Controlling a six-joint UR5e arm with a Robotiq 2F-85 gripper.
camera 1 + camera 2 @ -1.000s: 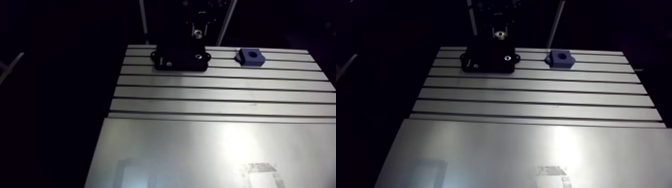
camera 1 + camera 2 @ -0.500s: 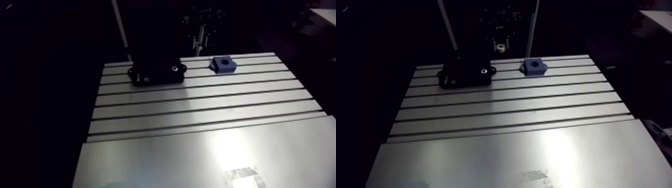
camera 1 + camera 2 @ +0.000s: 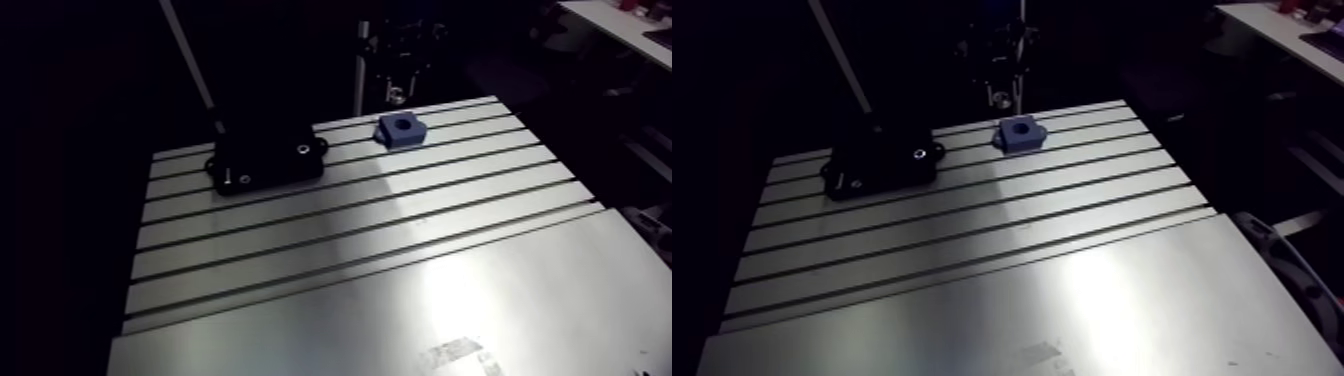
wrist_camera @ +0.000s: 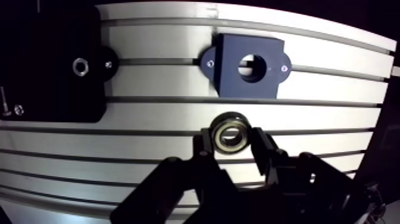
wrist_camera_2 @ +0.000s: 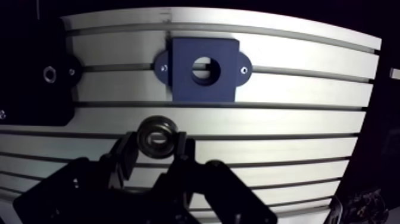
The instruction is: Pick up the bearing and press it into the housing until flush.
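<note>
Clamped on a small silver steel ring bearing (image 4: pixel 231 134), pinched by its rim between the two black fingers (image 4: pixel 205 149) of the gripper (image 4: pixel 232 143), closed no wider than the ring itself. Ring face turned up toward the wrist camera, so apparently held level. Hanging above the slotted aluminium table (image 4: pixel 155 119); height over it hard to judge. Just ahead of the fingertips, not touching: the dark blue square housing (image 4: pixel 229 77) with a round bore and two screw ears, flat on the table, bore empty. Well off to one side of that, a flat black block (image 4: pixel 47 65) with a threaded hole. Pick-up done by the look of it; now in the carry to the housing. Next, most likely: centre the ring over the bore, keep it square, lower, press evenly until level with the blue face; any tilt likely to jam it. In the arm view, wrist dropping near-vertical at the table's far edge, just behind the housing.
</note>
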